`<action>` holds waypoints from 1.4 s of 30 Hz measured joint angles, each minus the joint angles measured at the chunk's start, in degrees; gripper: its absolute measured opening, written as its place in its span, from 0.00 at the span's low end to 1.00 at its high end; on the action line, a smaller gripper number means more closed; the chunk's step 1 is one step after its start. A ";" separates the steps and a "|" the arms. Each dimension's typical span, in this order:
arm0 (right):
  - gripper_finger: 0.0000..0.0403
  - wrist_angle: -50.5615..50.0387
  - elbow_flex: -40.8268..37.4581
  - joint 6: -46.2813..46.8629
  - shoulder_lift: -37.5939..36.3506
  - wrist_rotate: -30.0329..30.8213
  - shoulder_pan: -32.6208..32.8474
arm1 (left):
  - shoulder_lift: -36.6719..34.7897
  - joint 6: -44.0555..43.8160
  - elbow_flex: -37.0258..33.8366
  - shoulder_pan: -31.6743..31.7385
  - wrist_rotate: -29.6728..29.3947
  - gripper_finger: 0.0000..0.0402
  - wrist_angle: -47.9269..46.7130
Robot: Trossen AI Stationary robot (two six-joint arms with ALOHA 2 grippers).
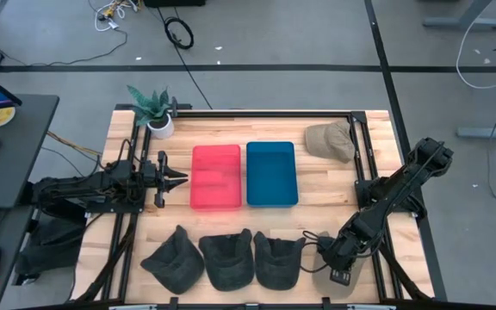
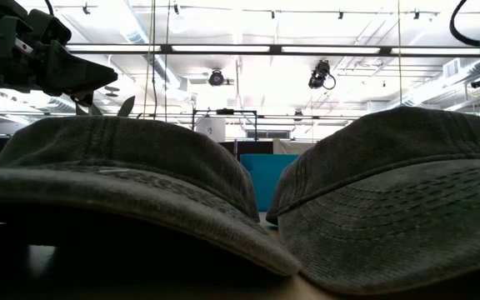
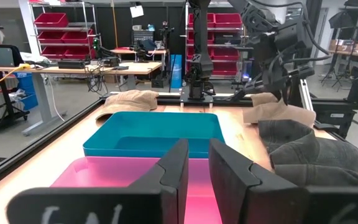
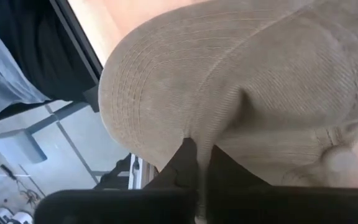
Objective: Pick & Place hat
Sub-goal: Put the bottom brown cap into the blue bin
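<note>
A tan corduroy hat [image 4: 241, 93] is found at the front right corner of the table [image 1: 334, 185], mostly hidden under the right gripper [image 1: 341, 263] in the high view. In the right wrist view its brim is seen spreading toward the table's edge, with the crown farther in; its long axis cannot be judged more exactly. The right gripper is closed tight on a fold of this hat's fabric, pinched between the fingers [image 4: 185, 165]. In the left wrist view the same hat [image 3: 278, 112] is seen hanging from that gripper, just beside the dark hats.

Three dark hats [image 1: 226, 258] are lined up along the front edge, to the left of the gripper, and a second tan hat [image 1: 330, 139] is laid at the back right corner. A pink bin [image 1: 215, 176] and a blue bin [image 1: 272, 174] are set side by side at the table's middle.

The left gripper [image 1: 172, 179] is held above the table just left of the pink bin, its fingers [image 3: 176, 168] parted narrowly with nothing between them.
</note>
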 joint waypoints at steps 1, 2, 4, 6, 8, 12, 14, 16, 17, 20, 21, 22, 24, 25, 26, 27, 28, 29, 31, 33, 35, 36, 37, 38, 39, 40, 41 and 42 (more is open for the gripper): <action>0.01 -0.33 0.00 0.00 -0.54 -0.02 0.00 | 0.00 0.00 0.00 -0.01 0.00 0.17 0.00; 0.01 -0.89 0.03 0.00 -1.19 -0.02 0.00 | 0.00 0.00 -0.01 -0.02 0.00 0.17 0.00; 0.01 -2.62 0.03 -0.03 -2.60 0.16 0.00 | -0.01 0.00 0.00 -0.01 0.00 0.17 0.00; 0.00 -5.38 0.05 -0.67 -4.03 1.05 -0.17 | 0.00 -0.02 0.00 -0.02 0.00 0.17 0.00; 0.00 -8.59 0.05 -0.85 -5.71 1.31 -0.75 | -0.02 0.00 0.00 -0.02 0.00 0.17 0.00; 0.00 -14.16 0.05 -3.41 -9.95 3.26 -2.44 | -0.01 0.00 -0.01 -0.02 0.00 0.17 0.00; 0.00 -15.62 0.05 -5.82 -12.20 5.43 -3.85 | -0.01 -0.01 -0.01 -0.02 0.00 0.17 0.00; 0.00 -16.76 0.05 -9.59 -14.21 7.46 -5.64 | 0.00 0.00 -0.02 -0.02 0.00 0.17 0.00; 0.00 -17.14 0.05 -11.71 -15.11 8.12 -6.61 | 0.00 0.00 0.00 -0.02 0.00 0.17 0.00; 0.00 -18.45 0.12 -18.78 -17.37 9.46 -10.03 | -0.01 0.00 0.00 -0.02 0.00 0.17 0.00; 0.00 -19.48 0.56 -20.79 -17.79 9.83 -11.31 | 0.00 0.00 0.00 -0.02 0.00 0.17 0.00; 0.00 -21.06 1.47 -22.49 -17.97 10.79 -12.49 | -0.01 0.00 -0.01 0.00 0.00 0.17 0.00; 0.00 -25.36 4.67 -25.47 -17.83 13.37 -15.25 | 0.00 0.00 0.00 0.00 0.00 0.17 0.00; 0.00 -27.48 6.73 -27.18 -17.45 14.56 -16.55 | -0.01 0.00 -0.01 -0.02 0.00 0.17 0.00; 0.00 -29.49 9.18 -29.08 -16.91 15.65 -17.71 | -0.01 0.00 -0.01 -0.01 0.00 0.17 0.00; 0.00 -31.37 11.55 -31.30 -16.37 17.11 -18.68 | -0.01 0.00 0.00 -0.01 0.00 0.17 0.00; 0.00 -32.85 13.90 -33.67 -15.78 18.47 -19.61 | -0.01 0.00 -0.01 0.00 0.00 0.17 0.00; 0.00 -33.87 16.30 -36.41 -15.23 19.65 -20.49 | 0.00 0.00 -0.02 -0.02 0.00 0.17 0.00; 0.00 -35.43 20.49 -42.65 -13.78 21.84 -22.33 | 0.00 0.00 -0.02 -0.02 0.00 0.17 0.00; 0.00 -36.73 24.06 -49.15 -11.78 23.60 -24.61 | 0.00 0.00 -0.02 0.00 0.00 0.17 0.00; 0.00 -36.55 27.18 -54.57 -9.61 25.56 -27.11 | -0.01 0.00 -0.01 -0.02 0.00 0.17 0.00; 0.00 -36.52 28.78 -56.75 -8.34 26.11 -28.50 | 0.00 0.00 -0.01 -0.02 0.00 0.17 0.00; 0.00 -36.52 30.26 -58.84 -6.96 26.29 -29.92 | -0.02 0.00 -0.02 -0.02 0.00 0.17 0.00; 0.00 -36.51 31.71 -61.07 -5.46 26.24 -31.43 | 0.00 0.00 -0.02 -0.02 0.00 0.17 0.00; 0.00 -36.51 33.18 -63.05 -3.82 26.24 -32.87 | -0.01 0.00 -0.02 -0.02 0.00 0.17 0.00; 0.00 -36.49 34.74 -65.01 -2.25 26.23 -34.27 | -0.02 0.00 0.00 0.00 0.02 0.17 0.00; 0.00 -36.40 36.23 -67.06 -0.71 26.25 -35.64 | 0.00 0.00 -0.01 -0.01 0.00 0.17 0.00; 0.00 -36.25 37.66 -68.82 0.83 26.28 -36.98 | -0.01 -0.01 -0.01 -0.01 0.00 0.17 0.00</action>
